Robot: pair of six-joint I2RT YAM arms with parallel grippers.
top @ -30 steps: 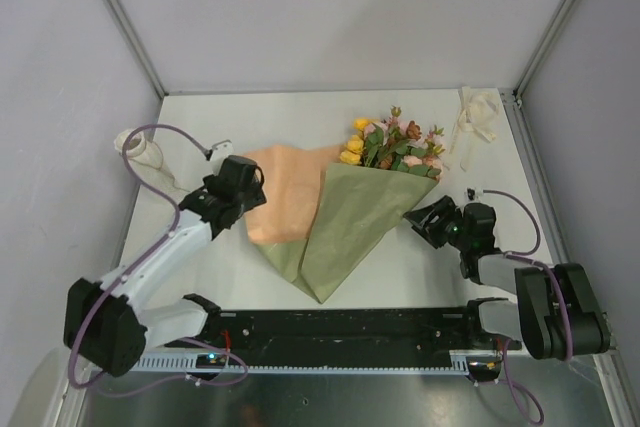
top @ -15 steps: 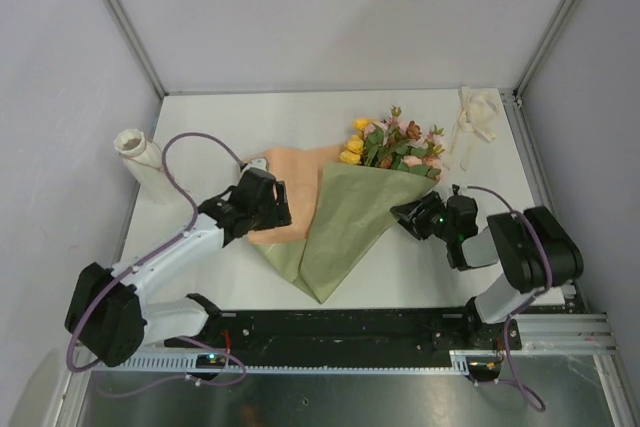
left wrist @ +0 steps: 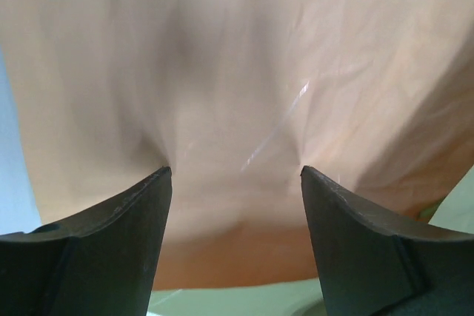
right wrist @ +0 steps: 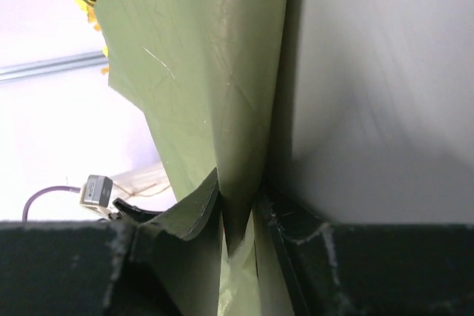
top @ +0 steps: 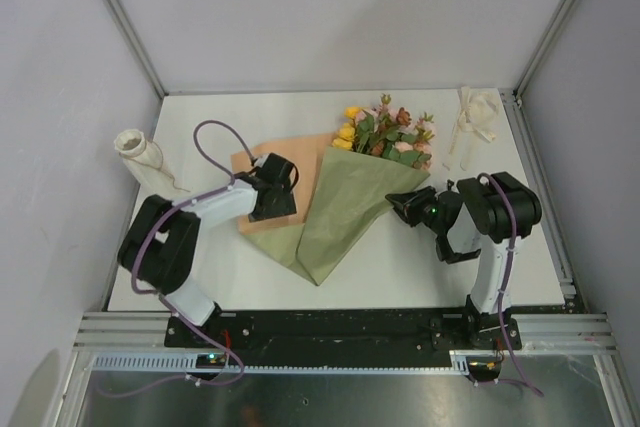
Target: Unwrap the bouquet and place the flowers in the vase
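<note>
Bouquet (top: 345,209) lies flat, flowers (top: 385,135) at its far end, not yet unwrapped. Right gripper (right wrist: 237,197) is clamped on olive-green paper (right wrist: 192,72) at the bouquet's right edge, probably to peel it open. Left gripper (left wrist: 235,175), jaws apart, is over the peach flap (left wrist: 237,57) on the bouquet's left, probably to grip it.

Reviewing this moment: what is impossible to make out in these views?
- Stems: top view, covered by the green paper.
- Flowers: right wrist view, nearly all cut off by the top edge.
- Left gripper touching the peach paper or not: left wrist view, blurred close-up.
- Vase upright or lying: top view, too small.
</note>
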